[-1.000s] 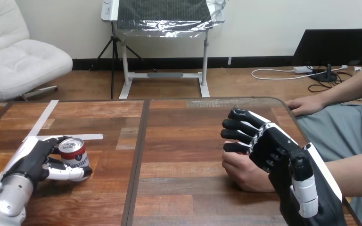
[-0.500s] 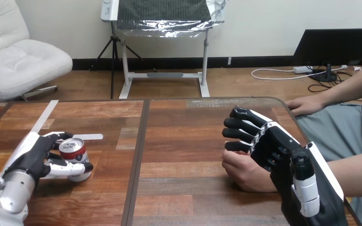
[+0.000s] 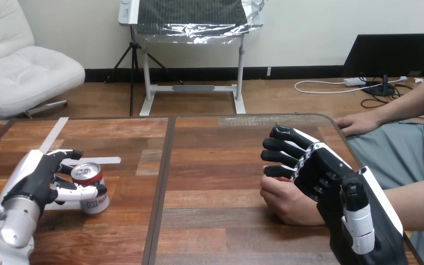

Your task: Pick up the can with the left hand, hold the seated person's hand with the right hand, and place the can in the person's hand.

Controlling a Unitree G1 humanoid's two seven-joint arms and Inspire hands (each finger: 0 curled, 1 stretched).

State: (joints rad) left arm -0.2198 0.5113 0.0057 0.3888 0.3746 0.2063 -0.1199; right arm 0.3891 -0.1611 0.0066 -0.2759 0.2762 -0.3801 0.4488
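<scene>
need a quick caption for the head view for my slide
Left hand curled round the can at the wooden table's left; right hand over the seated person's hand.

Wooden table bears 3 white tape strips and the person's hand.

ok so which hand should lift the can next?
Left. The left hand has its fingers and thumb curled round the can, which stands on the table at the view's left. The right hand is far across, over the person's hand.
</scene>
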